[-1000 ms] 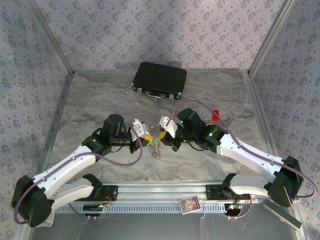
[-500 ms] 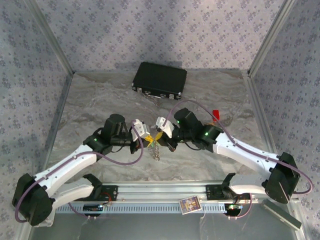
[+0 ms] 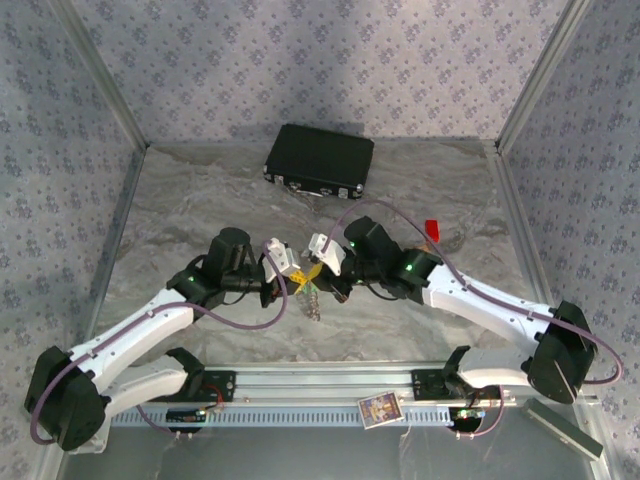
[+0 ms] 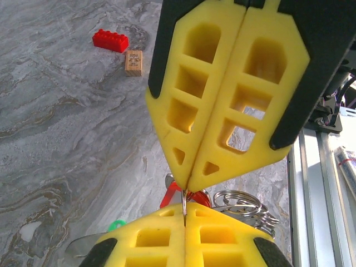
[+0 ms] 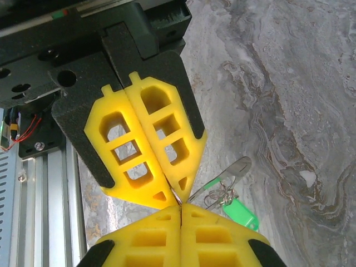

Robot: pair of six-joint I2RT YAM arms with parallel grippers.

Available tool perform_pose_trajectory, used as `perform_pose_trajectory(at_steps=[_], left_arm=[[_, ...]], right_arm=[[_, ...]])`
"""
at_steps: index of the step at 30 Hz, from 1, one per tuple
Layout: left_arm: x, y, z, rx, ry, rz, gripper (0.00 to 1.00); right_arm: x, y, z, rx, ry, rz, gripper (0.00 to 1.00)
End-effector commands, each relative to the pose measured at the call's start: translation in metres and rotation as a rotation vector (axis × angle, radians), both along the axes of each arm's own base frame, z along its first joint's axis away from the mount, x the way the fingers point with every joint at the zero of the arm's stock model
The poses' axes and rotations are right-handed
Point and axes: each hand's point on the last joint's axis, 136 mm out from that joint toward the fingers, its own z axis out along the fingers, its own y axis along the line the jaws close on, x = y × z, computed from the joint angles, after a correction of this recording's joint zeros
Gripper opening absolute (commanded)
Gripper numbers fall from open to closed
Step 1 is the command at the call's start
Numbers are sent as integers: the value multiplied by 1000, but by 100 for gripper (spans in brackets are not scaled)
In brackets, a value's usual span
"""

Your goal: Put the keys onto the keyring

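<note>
**Setting.** Grey marbled surface (image 3: 200, 200) enclosed by patterned walls. A black case (image 3: 318, 160) lies at the far middle. A red block (image 4: 110, 40) sits just beside a tan block (image 4: 133, 62), both well apart from the work.

**Arms.** The left arm (image 3: 150, 325) and right arm (image 3: 480, 300) reach inward and meet tip to tip over the middle of the surface.

**Left jaws.** Closed, the yellow pads pressed flat together with a thin metal wire caught in their seam. The wire is judged to be the keyring (image 4: 184, 199).

**Right jaws.** Closed in the same way on the same wire, directly opposite and almost touching the left tips.

**Keys.** The keys (image 3: 313, 300) hang in a cluster just under the meeting tips, toward the near edge.
- The red tag (image 4: 172, 194) sits right against the pinch point, with coiled small rings (image 4: 239, 203) beside it.
- The green tag (image 5: 240, 214) hangs just to one side. Its key blade (image 5: 222, 175) slants away from the tips, so its long axis runs across the seam of the jaws, not along it.
- Whether either key is already threaded on the wire cannot be told.

**Bearing on the next move.** Both jaws are equally near the cluster, and neither is free to take a key. One of them would probably have to let go of the wire first, which could let it swing or drop.
</note>
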Motion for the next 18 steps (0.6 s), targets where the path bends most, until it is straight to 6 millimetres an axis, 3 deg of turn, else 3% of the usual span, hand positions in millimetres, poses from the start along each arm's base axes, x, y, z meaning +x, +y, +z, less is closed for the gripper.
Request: perform_pose_trajectory(at_steps=[1, 18], left_arm=[[-6, -9, 25, -62, -30, -61, 0], [-3, -6, 27, -63, -38, -28, 0]], right_arm=[[16, 1, 14, 11, -40, -70, 0], [27, -7, 14, 28, 0, -180, 0]])
